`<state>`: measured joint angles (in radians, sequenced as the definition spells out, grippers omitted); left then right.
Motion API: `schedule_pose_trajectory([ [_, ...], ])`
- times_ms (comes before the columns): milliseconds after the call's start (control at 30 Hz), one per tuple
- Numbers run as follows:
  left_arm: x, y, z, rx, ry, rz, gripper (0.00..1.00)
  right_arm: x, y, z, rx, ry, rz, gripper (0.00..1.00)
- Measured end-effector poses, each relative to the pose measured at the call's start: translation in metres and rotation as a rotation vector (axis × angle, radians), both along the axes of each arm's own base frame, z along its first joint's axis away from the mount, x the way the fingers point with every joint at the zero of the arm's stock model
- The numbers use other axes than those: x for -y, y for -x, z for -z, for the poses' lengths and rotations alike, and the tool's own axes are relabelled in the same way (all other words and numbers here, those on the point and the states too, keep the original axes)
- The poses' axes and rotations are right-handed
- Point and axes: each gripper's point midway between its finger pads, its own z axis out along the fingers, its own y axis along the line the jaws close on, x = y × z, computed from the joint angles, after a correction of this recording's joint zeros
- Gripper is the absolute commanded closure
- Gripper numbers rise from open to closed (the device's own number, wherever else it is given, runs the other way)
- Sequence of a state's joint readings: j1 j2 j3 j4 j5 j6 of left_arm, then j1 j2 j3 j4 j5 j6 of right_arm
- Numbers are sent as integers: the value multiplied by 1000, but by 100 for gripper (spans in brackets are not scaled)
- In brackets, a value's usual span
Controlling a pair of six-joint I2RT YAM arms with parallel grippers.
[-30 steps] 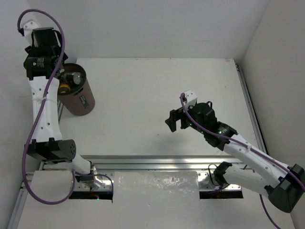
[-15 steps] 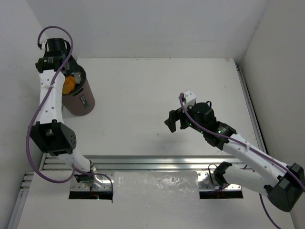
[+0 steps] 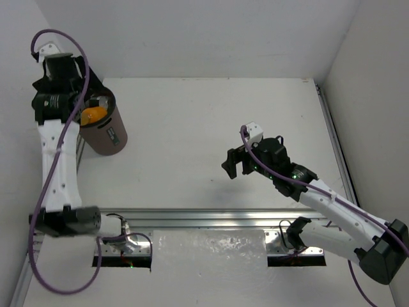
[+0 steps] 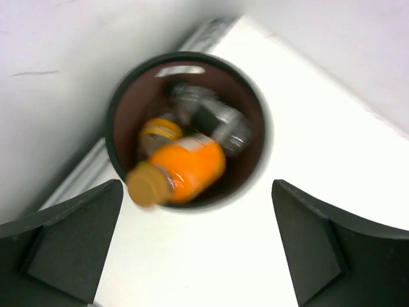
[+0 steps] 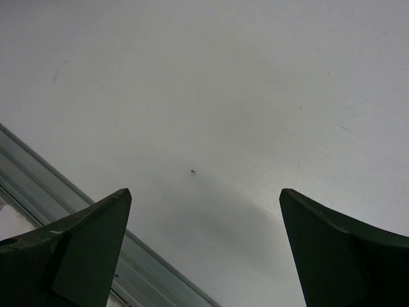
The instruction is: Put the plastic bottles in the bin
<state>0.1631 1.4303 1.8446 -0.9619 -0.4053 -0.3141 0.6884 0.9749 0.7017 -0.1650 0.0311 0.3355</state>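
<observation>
Left gripper hangs over the bin at the table's far-left corner, its dark, wedge-shaped fingers spread wide with nothing between them.

Bin: round and dark brown, with a smooth glossy rim and a tapered wall carrying a small side label. It stands close against the left wall and beside a metal rail.

Contents: an orange-filled plastic bottle with a tan cap lies slantwise across the mouth, and its cap overlaps the rim in the left wrist view. The bottle is blurred, so whether it rests on anything cannot be told. Deeper in are a clear bottle with a yellow-orange band and a clear bottle with a dark band.

Table: white, matte and flat, bounded by white walls at left, rear and right. A ribbed aluminium rail runs along the near edge. Open surface lies between the bin and the right arm.

Right gripper is poised above bare table right of centre, well apart from the bin. Its fingers are parted and empty, and the rail crosses the corner of its view.
</observation>
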Motion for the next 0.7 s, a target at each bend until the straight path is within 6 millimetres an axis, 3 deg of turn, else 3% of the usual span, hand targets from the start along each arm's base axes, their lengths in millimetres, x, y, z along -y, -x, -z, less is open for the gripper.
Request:
schedule_pose_trajectory([
  [100, 32, 34, -29, 168, 9, 111, 0, 11, 3, 1, -21, 33, 37, 1],
  [167, 58, 58, -34, 251, 36, 223, 0, 22, 3, -8, -25, 58, 85, 1],
  [300, 78, 105, -21, 348, 36, 307, 0, 45, 3, -52, 26, 60, 187, 1],
  [367, 85, 114, -7, 356, 39, 333, 0, 60, 7, -77, 67, 47, 235, 1],
  [467, 94, 116, 29, 296, 60, 371, 0, 84, 18, -105, 115, 39, 299, 1],
  [600, 103, 125, 68, 227, 85, 406, 0, 112, 36, -116, 131, 58, 353, 1],
  [700, 105, 133, 84, 205, 94, 415, 0, 130, 48, -108, 115, 103, 386, 1],
])
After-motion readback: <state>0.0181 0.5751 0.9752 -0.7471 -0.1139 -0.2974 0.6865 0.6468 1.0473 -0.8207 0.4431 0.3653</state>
